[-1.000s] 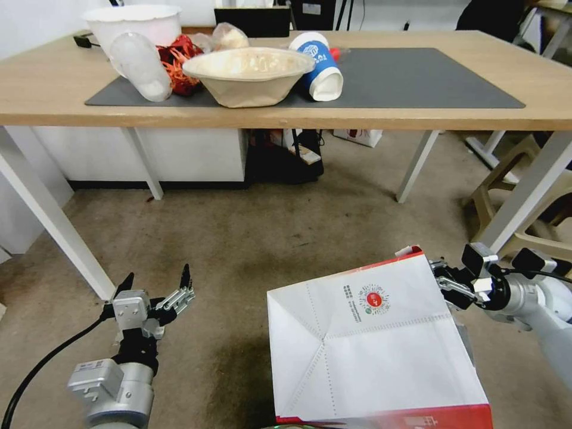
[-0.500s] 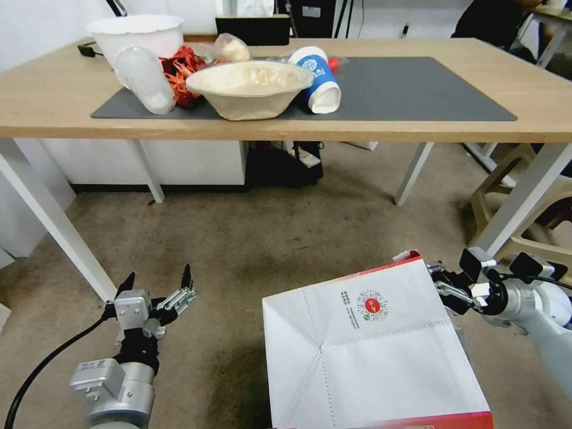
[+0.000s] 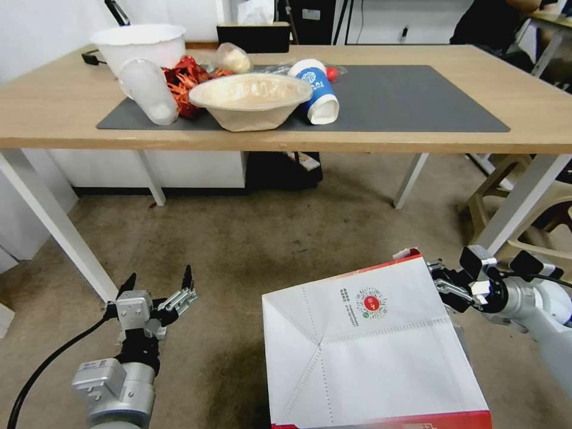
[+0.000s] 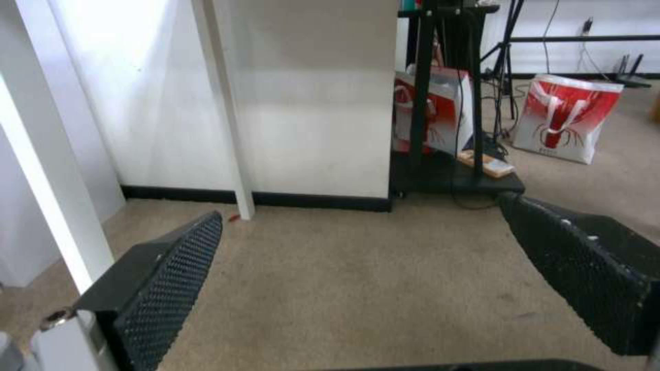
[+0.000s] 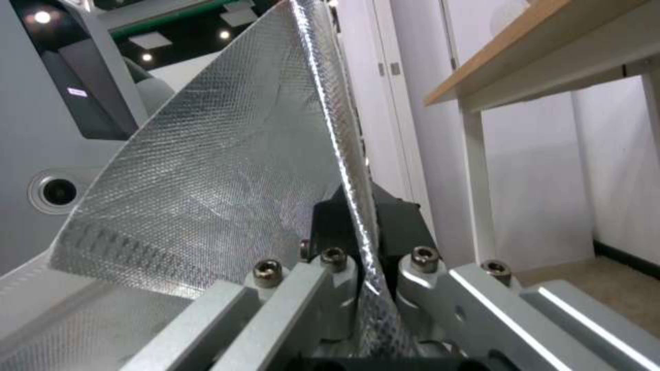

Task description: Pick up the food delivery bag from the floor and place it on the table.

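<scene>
Since a second ago the whole head view has slid down a bit, so the camera moved, and the food delivery bag [image 3: 372, 351] has barely budged against the right claw [image 3: 444, 286]. The bag is tipped over so its white folded bottom with the little red round logo faces up at the camera, red trim along the edges, hanging low in front of the robot over the floor [image 3: 256, 238]. The right claw is clamped shut on the bag's far right edge; in the right wrist view you can see the silver foil lining [image 5: 227, 170] pinched between its fingers. The left claw [image 3: 156, 285] sits well apart to the left, low over the carpet, jaws spread wide with nothing in them. Up ahead, the counter [image 3: 47, 113] has a dark grey mat [image 3: 405, 98] with a beige bowl [image 3: 250, 101], a tipped blue-and-white cup [image 3: 317, 89], a clear plastic cup [image 3: 146, 89] and a white tub [image 3: 138, 43] crowded toward its left end.
</scene>
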